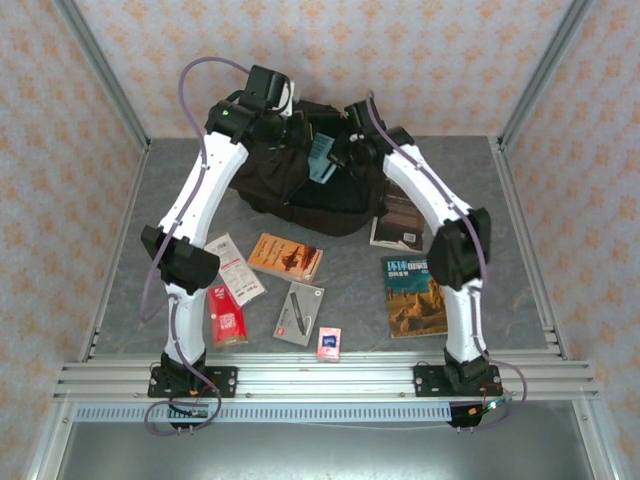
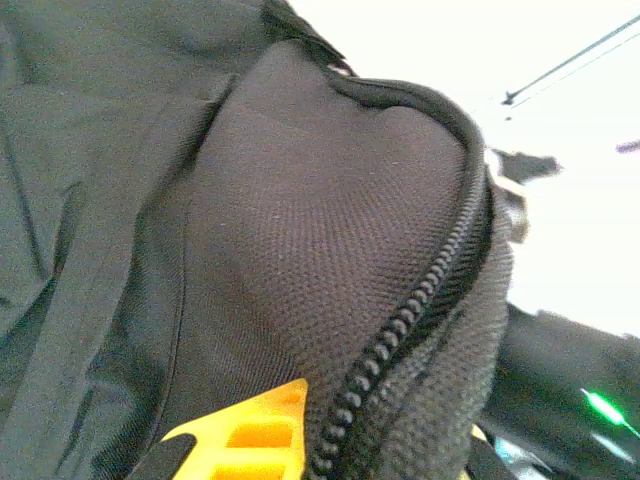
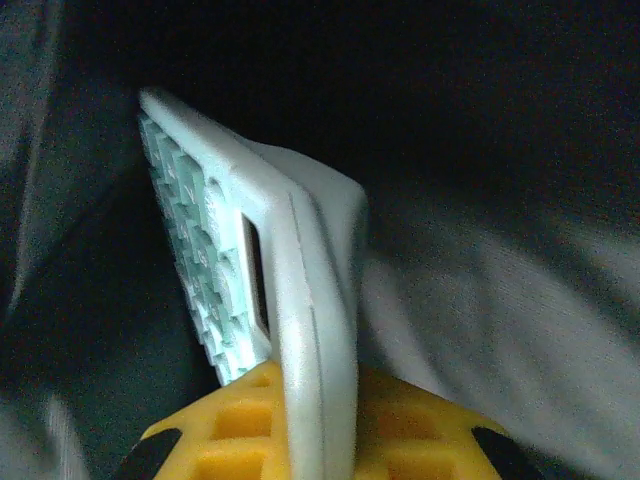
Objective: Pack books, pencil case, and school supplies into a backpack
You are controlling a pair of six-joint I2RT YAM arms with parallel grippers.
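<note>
The black backpack [image 1: 300, 185] lies at the back of the table. My left gripper [image 1: 283, 122] is shut on its zipped rim; in the left wrist view the rim fabric [image 2: 400, 300] is pinched in the left gripper [image 2: 365, 450] beside a yellow finger [image 2: 240, 440]. My right gripper [image 1: 342, 152] is shut on the pale teal calculator [image 1: 322, 158], held on edge over the bag's opening. In the right wrist view the calculator [image 3: 290, 250] stands in the right gripper [image 3: 320, 425] against dark fabric. The orange book [image 1: 285, 256], black book [image 1: 398, 220] and desert book [image 1: 415, 295] lie on the table. The pencil case is out of view.
In front of the backpack lie a white-and-red card [image 1: 235, 265], a red packet [image 1: 228, 322], a grey flat box [image 1: 298, 312] and a tiny blue-and-pink box [image 1: 328, 343]. A metal rail [image 1: 320, 378] runs along the near edge, and frame posts stand at the back corners.
</note>
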